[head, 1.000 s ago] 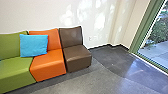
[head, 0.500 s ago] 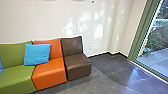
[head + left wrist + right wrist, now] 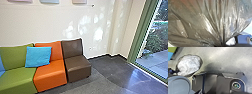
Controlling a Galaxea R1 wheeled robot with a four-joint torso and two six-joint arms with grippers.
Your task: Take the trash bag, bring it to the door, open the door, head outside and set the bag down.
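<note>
The see-through trash bag [image 3: 209, 23] is large in the left wrist view, its film drawn into tight folds. These folds meet at my left gripper [image 3: 219, 45], which is shut on the bag. In the right wrist view, a crumpled whitish bag [image 3: 189, 64] with a dark edge is above the grey floor, and a dark pointed part reaches its side. A green-framed glass panel [image 3: 156, 50] stands at the right of the head view, with paving and shrubs beyond; whether it is a door, I cannot tell.
Along the pale wall [image 3: 105, 30] runs a row of seats: green [image 3: 17, 77], orange [image 3: 51, 75] and brown [image 3: 78, 66]. A blue cushion [image 3: 38, 57] leans on them. Dark grey floor [image 3: 112, 72] stretches from the brown seat to the glass.
The head camera has tipped upward, bringing more of the wall and the lower edges of some wall panels into view. The seats and cushion stay as they were.
</note>
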